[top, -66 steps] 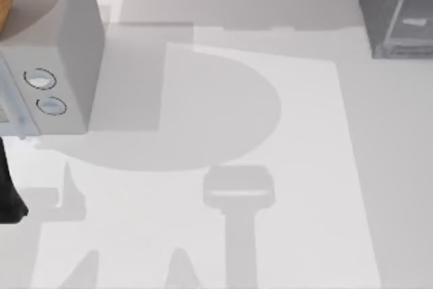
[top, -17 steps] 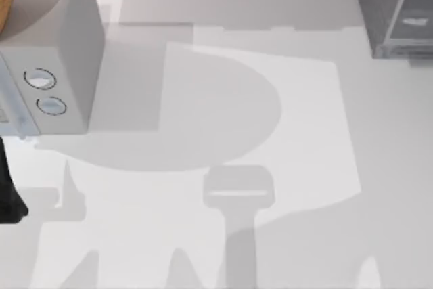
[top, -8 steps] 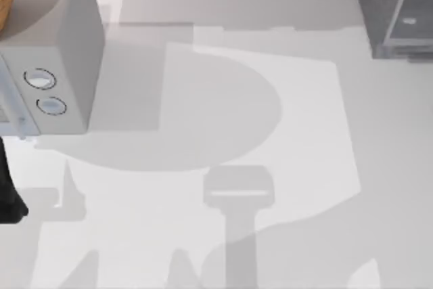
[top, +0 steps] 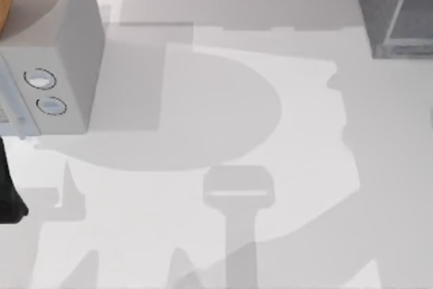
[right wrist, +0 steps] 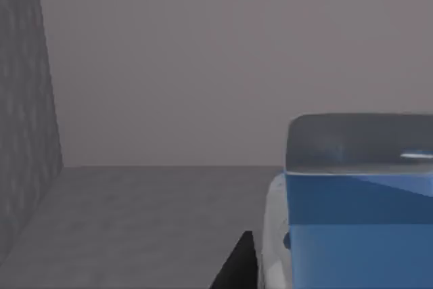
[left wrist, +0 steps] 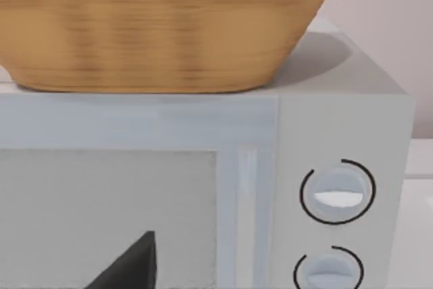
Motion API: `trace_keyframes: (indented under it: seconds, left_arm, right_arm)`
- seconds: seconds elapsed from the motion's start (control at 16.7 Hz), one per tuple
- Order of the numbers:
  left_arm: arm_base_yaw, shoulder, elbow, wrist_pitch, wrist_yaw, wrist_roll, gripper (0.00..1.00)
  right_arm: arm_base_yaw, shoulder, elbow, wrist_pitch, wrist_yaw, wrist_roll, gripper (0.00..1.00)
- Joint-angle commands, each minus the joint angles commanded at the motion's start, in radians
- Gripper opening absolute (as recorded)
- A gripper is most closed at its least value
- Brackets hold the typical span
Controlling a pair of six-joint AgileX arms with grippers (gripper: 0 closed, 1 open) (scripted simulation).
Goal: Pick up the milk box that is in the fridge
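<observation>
The milk box (right wrist: 352, 225) stands inside the fridge (right wrist: 169, 221), close before the right gripper, whose state I cannot tell; it seems light, stiff, best held across its flat sides.

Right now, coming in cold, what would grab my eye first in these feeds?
The bright blue top of the milk box looms close in the right wrist view, standing on the grey floor inside the fridge. In the left wrist view a woven basket sits on top of the light grey box with two round knobs, which stands at the top view's left. The fridge is at that view's far right corner.
</observation>
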Motion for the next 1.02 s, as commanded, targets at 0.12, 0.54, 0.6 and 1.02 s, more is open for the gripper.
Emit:
trace_keyframes:
  seconds: [0.12, 0.54, 0.6, 1.02]
  left_arm:
    - [0.000, 0.000, 0.000, 0.000, 0.000, 0.000, 1.00]
    - [0.000, 0.000, 0.000, 0.000, 0.000, 0.000, 1.00]
    - [0.000, 0.000, 0.000, 0.000, 0.000, 0.000, 1.00]
    - [0.000, 0.000, 0.000, 0.000, 0.000, 0.000, 1.00]
  right_arm:
    - [-0.008, -0.029, -0.033, 0.026, -0.006, 0.000, 0.00]
    - [-0.042, -0.164, -0.358, 0.150, -0.043, 0.002, 0.00]
    - [-0.047, -0.186, -0.395, 0.171, -0.049, 0.002, 0.00]
    - [-0.052, -0.224, -0.441, 0.210, -0.060, 0.004, 0.00]
